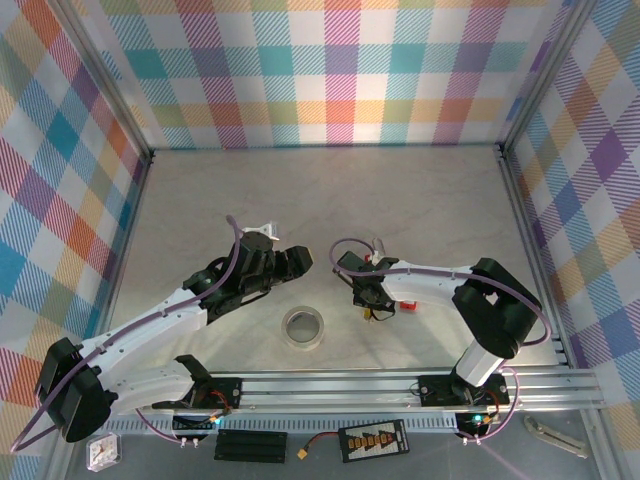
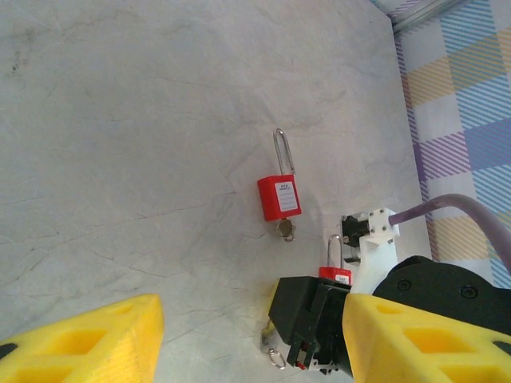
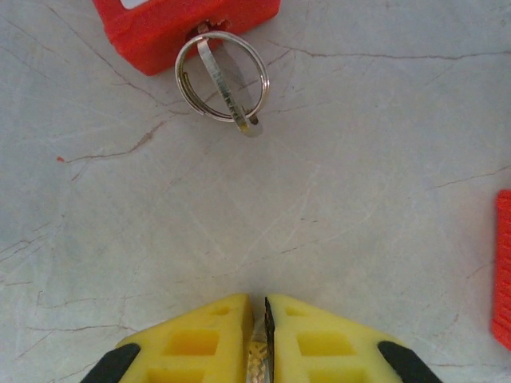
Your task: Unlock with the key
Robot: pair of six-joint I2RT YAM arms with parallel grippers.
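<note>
A red padlock (image 3: 184, 24) lies on the table ahead of my right gripper (image 3: 259, 307), with a key and ring (image 3: 223, 76) stuck in its keyhole. The right fingers are nearly together, and a thin silvery key (image 3: 262, 359) is pinched between them. In the left wrist view the same padlock (image 2: 279, 197) lies flat with its shackle pointing away. There the right gripper (image 2: 279, 331) hovers below it with a small ring (image 2: 275, 357) dangling at its tip. My left gripper (image 2: 255, 343) stands wide open with nothing in it, to the left of the right one (image 1: 370, 300).
A second red padlock (image 2: 335, 274) lies beside the right arm, also visible from above (image 1: 408, 303). A roll of clear tape (image 1: 303, 327) sits near the front rail between the arms. Checked walls close in the table on three sides.
</note>
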